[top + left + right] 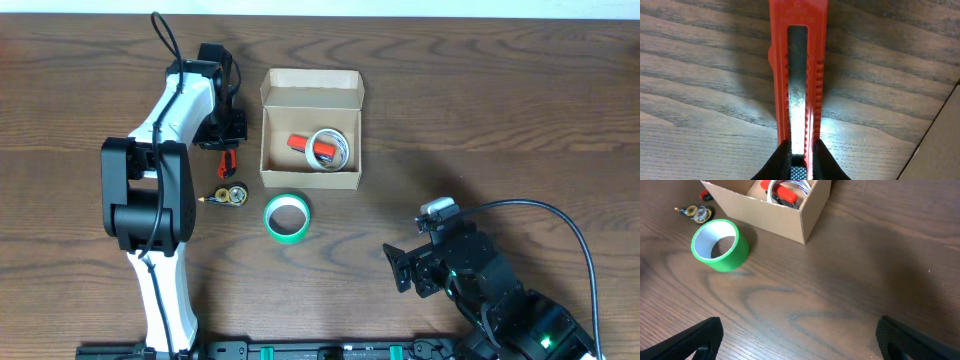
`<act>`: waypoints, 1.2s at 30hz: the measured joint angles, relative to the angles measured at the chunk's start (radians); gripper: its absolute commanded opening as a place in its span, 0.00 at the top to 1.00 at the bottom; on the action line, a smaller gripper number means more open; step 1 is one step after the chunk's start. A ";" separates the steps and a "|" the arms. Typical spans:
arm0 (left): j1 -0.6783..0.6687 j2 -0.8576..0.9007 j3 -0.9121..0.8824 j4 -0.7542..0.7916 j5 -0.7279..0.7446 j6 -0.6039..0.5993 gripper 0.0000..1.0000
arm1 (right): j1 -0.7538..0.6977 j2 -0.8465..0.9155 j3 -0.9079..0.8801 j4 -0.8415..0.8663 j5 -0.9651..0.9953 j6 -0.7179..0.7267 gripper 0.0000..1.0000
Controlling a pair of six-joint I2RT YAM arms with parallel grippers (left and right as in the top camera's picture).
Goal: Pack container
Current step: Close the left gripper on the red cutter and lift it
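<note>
The container point(311, 92) is an open tan cardboard box at the table's middle, lid flap back. Inside lie a red object point(302, 143) and a white coil point(332, 146); both also show in the right wrist view point(785, 192). My left gripper point(228, 150) is just left of the box, shut on a red box cutter point(799, 70) that lies on the wood. My right gripper point(403, 270) is open and empty near the front right, away from the box point(790, 215).
A green tape roll point(287, 217) lies in front of the box, also in the right wrist view point(720, 245). A small black and yellow correction tape dispenser lies left of it. The box's edge point(935, 140) is close at the right of the cutter.
</note>
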 measured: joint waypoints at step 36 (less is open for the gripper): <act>-0.006 0.029 0.003 0.034 0.012 -0.075 0.76 | 0.000 0.000 0.000 0.000 0.000 0.000 0.01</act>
